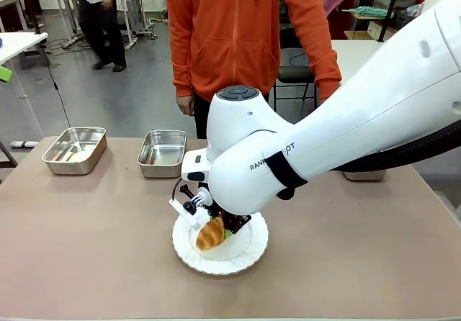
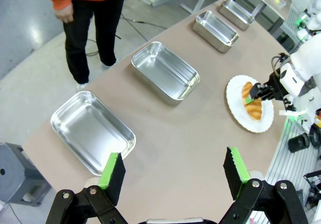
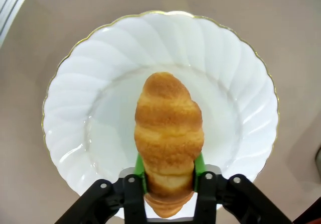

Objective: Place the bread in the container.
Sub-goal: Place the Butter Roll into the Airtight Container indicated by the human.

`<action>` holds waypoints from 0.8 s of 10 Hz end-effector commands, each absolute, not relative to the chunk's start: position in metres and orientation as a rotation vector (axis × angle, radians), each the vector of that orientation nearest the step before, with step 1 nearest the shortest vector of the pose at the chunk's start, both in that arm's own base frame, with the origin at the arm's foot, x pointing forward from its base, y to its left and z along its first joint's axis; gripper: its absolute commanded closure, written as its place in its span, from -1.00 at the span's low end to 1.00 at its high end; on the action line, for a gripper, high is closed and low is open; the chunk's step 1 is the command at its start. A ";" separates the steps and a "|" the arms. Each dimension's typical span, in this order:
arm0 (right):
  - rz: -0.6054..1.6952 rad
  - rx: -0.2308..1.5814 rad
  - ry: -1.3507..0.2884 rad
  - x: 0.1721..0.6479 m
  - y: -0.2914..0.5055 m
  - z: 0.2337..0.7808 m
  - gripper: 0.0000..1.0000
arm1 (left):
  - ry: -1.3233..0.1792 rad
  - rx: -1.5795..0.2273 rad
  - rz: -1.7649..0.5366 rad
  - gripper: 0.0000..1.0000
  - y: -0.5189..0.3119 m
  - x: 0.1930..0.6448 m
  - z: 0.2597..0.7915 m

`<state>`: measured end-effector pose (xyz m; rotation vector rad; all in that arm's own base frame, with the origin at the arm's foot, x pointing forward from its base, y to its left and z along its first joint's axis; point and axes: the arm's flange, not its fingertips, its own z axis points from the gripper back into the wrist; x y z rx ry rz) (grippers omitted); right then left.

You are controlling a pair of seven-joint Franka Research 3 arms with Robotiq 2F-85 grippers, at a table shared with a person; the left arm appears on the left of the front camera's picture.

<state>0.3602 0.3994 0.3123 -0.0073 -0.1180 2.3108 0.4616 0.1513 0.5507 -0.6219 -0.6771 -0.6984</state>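
My right gripper [image 1: 222, 229] is shut on one end of the bread [image 1: 210, 233], a golden-brown croissant, just over the middle of the white plate [image 1: 245, 260]. In the right wrist view the green pads [image 3: 199, 164] squeeze the croissant [image 3: 168, 128] at its near end, above the scalloped plate [image 3: 90, 58]. Two steel trays [image 1: 74, 150] [image 1: 162, 152] stand empty at the far left of the table. My left gripper [image 2: 174, 173] hangs open and empty high over the table's end, short of the nearest tray [image 2: 92, 131].
A person in an orange hoodie [image 1: 245, 33] stands at the far side, hands down. The left wrist view has further trays [image 2: 163, 72] [image 2: 215, 29] [image 2: 235, 12] in a row along the far edge. Another tray [image 1: 364, 175] peeks out behind my right arm.
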 end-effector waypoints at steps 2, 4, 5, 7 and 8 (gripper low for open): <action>2.311 -0.007 -0.118 0.360 0.399 0.312 0.01 | -0.692 -0.628 -0.695 -1.00 0.152 0.460 0.553; 2.099 -0.175 -0.203 0.359 0.383 0.368 0.18 | -0.692 -0.628 -0.695 -1.00 0.152 0.460 0.553; 1.995 -0.251 -0.241 0.367 0.373 0.403 0.18 | -0.692 -0.628 -0.695 -1.00 0.152 0.460 0.553; 1.667 -0.353 -0.229 0.407 0.340 0.468 0.18 | -0.692 -0.628 -0.695 -1.00 0.152 0.460 0.553; 1.466 -0.350 -0.174 0.433 0.319 0.484 0.18 | -0.692 -0.628 -0.695 -1.00 0.152 0.460 0.553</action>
